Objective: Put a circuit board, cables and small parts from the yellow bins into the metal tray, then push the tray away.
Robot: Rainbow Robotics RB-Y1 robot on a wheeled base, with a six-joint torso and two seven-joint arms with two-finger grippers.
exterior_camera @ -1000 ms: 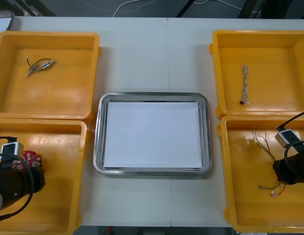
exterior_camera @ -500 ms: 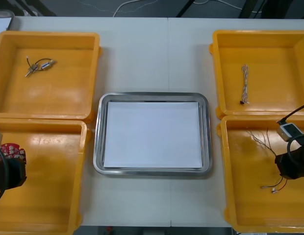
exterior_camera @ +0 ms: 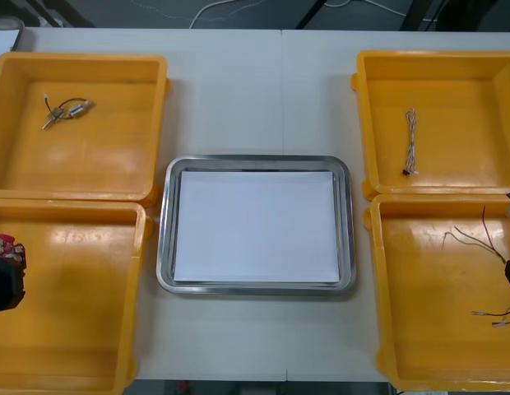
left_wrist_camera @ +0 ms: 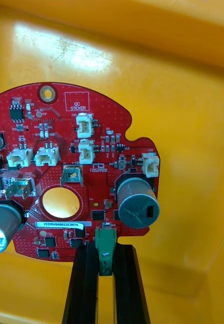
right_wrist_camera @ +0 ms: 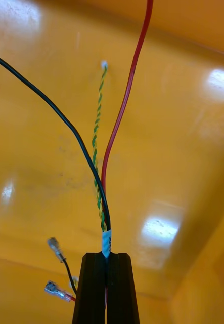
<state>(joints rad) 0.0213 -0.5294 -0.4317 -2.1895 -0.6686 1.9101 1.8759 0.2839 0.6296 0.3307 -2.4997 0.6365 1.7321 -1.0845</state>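
Circuit board [left_wrist_camera: 76, 167], round red, hung over near-left yellow bin [exterior_camera: 74, 313], left gripper [left_wrist_camera: 105, 249] clamped on green connector [left_wrist_camera: 105, 243] as handle; right gripper [right_wrist_camera: 106, 255] pinched cable bundle's [right_wrist_camera: 99, 167] taped middle, holding wires together, over near-right yellow bin [exterior_camera: 428, 329]

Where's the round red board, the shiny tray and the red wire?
circuit board [left_wrist_camera: 104, 109]: left wrist view, its red face.
metal tray [exterior_camera: 164, 239]: front view, its left rim.
red cable [right_wrist_camera: 135, 66]: right wrist view, its upper stretch.
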